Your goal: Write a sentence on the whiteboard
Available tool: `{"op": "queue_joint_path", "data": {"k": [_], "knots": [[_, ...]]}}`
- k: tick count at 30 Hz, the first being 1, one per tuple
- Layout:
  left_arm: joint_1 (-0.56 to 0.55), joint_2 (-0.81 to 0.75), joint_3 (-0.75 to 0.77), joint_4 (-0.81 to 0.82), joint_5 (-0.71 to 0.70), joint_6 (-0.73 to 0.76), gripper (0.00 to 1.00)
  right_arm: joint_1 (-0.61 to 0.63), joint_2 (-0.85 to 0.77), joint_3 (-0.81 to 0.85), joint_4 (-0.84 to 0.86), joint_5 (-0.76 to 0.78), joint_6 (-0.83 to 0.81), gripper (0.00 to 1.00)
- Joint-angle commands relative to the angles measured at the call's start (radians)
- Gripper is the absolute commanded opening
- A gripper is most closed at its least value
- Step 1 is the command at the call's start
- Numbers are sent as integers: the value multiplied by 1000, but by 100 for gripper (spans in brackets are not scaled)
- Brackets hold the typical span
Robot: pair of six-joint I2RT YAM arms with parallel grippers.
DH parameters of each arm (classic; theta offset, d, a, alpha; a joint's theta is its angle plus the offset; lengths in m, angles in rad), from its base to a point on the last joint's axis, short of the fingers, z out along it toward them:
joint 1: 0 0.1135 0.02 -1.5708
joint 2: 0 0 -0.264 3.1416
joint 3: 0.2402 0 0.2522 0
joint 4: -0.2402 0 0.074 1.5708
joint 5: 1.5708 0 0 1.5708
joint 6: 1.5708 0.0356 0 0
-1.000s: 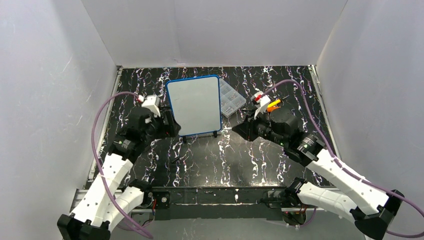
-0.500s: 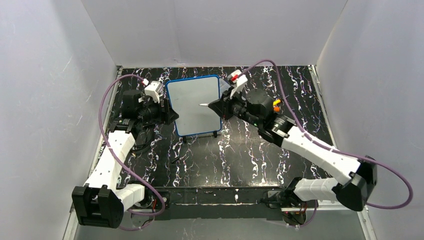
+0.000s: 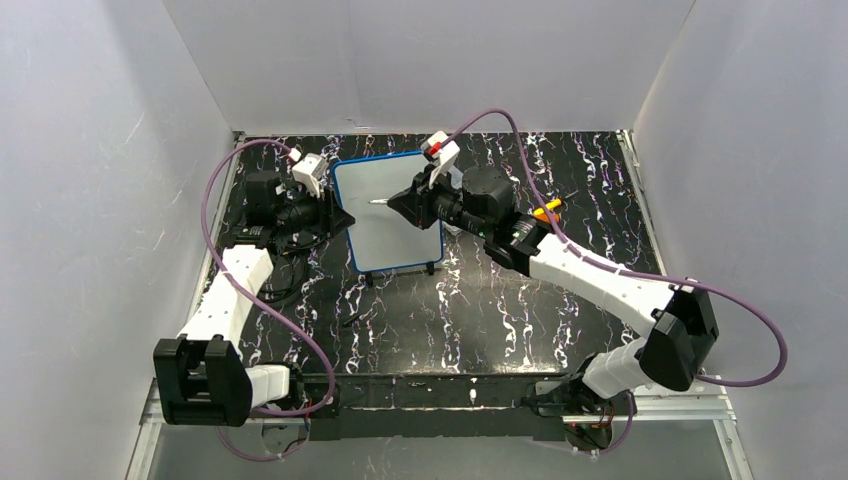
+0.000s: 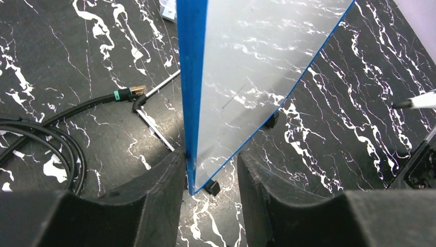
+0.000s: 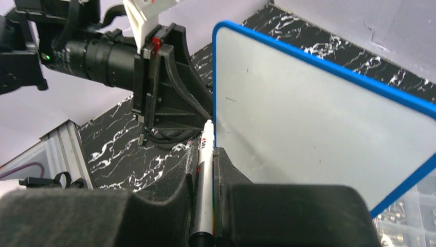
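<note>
Whiteboard [image 3: 392, 212] upright (long axis vertical), left tool [image 4: 208, 172] closing on its edge, right tool [image 5: 205, 157] pinching pen [image 5: 206, 135].

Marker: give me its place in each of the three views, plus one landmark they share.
Top external: the marker is upper centre, its tip in front of the whiteboard.
Left wrist: only its tip end shows, at the right edge.
Right wrist: bottom centre, running upward between the fingers.
Shared landmark: the whiteboard's blue frame.
</note>
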Motion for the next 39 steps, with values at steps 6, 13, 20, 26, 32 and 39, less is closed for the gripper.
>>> {"op": "queue_joint_path", "data": {"k": [6, 13, 20, 26, 32, 39], "knots": [[8, 14, 16, 50, 50, 40, 27, 36, 82, 118, 104, 53, -96, 1], [8, 32, 15, 20, 7, 81, 22, 53, 136, 144, 123, 70, -122, 1], [8, 34, 11, 6, -19, 108, 12, 65, 176, 163, 131, 107, -140, 1], [8, 34, 9, 7, -19, 115, 7, 69, 191, 166, 153, 121, -145, 1], [8, 29, 7, 9, -12, 119, 5, 69, 208, 169, 175, 124, -147, 1], [8, 25, 4, 11, -9, 125, 1, 69, 228, 186, 171, 140, -153, 1]]}}
